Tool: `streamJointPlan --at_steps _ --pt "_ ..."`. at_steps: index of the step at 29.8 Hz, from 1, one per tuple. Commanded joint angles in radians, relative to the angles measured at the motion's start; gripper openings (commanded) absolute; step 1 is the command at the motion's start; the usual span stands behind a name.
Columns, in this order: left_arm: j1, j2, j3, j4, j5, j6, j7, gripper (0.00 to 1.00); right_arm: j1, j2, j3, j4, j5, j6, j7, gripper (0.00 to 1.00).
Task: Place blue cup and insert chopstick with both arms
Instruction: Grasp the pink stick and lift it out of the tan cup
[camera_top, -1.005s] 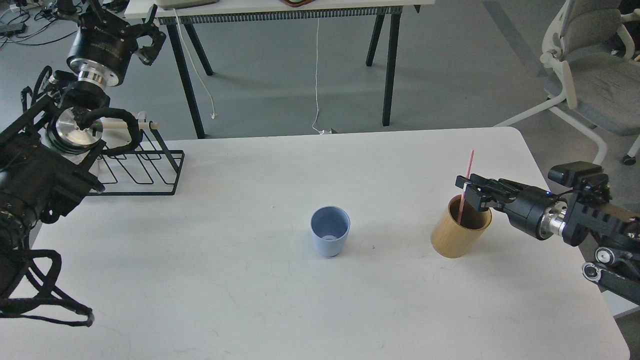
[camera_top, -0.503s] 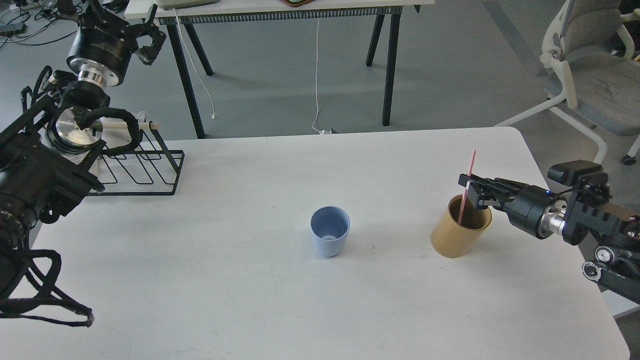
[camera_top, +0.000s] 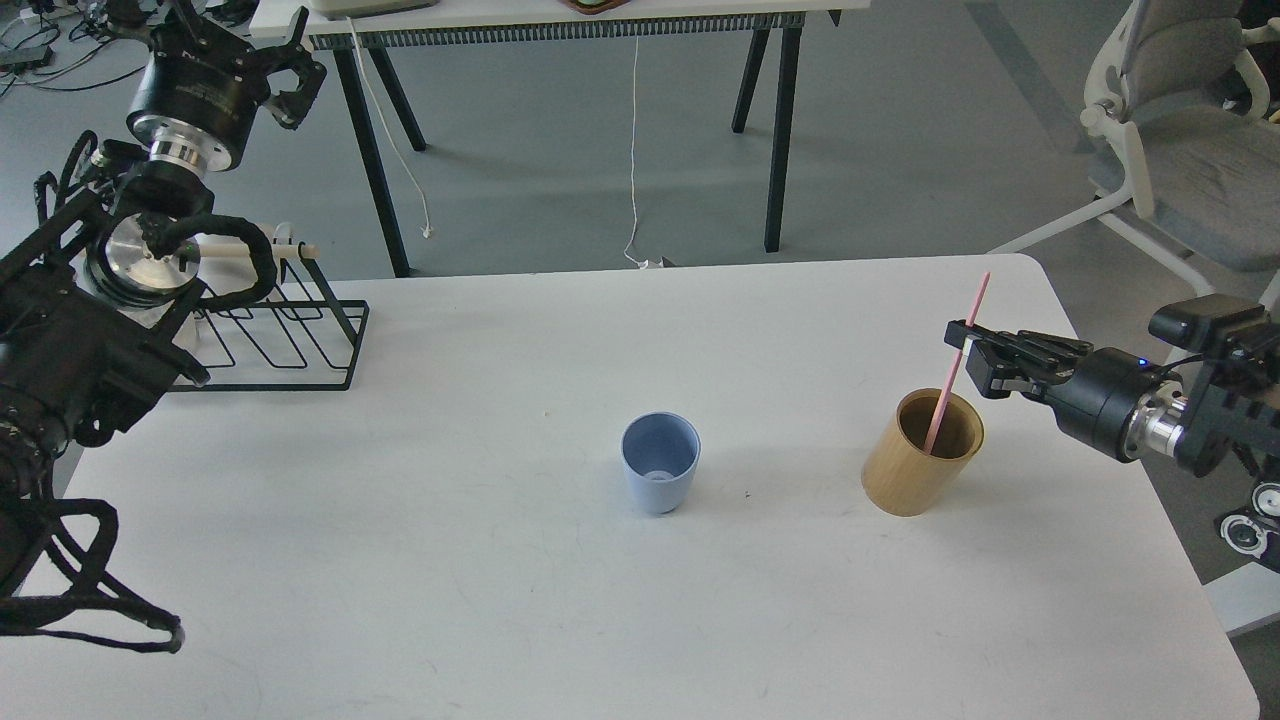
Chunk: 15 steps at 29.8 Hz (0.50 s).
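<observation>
Blue cup half looked done. Small pale blue matte plastic tumbler (camera_top: 660, 474) stood upright and empty on white table (camera_top: 420, 560), near centre, free of both arms. Nothing touched it.

Chopstick half not done. Well right of blue tumbler: tan wooden-looking cylindrical holder (camera_top: 921, 465), upright, near right table edge. Thin pink chopstick (camera_top: 955, 366) leaned up and to the right, lower end dipped inside tan holder's mouth, upper end well above rim. Right gripper (camera_top: 968, 350), black, two-finger, came in from right edge and was closed on chopstick mid-shaft, just above and right of holder rim. Looked like a firm pinch; exact finger contact too small to confirm.

Judgement: stage was chopstick extraction from tan holder. Left to do: clear tip over rim, carry left across table to blue tumbler, drop tip into it, release. Risk: tilted stick catching holder wall and tipping it.

Far left: black wire rack (camera_top: 285, 335) on table's far-left corner, partly behind left arm. Left gripper (camera_top: 285, 85) sat high, past table's far edge, well apart from everything in play. Fingers seemed spread with nothing between them. No part in the transfer as it stood.

Beyond table: second desk's black legs, grey office chair far right.
</observation>
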Motion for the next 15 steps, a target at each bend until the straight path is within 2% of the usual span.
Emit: streamJointPlan --at_steps 1,15 --pt "0.001 0.0 0.0 0.0 0.0 0.0 0.0 1.0 0.006 -0.047 0.015 0.046 -0.001 0.0 -0.002 0.06" --pt "0.0 0.004 -0.001 -0.003 0.0 0.0 0.0 1.0 0.089 -0.088 0.206 0.089 0.018 0.026 -0.008 0.06"
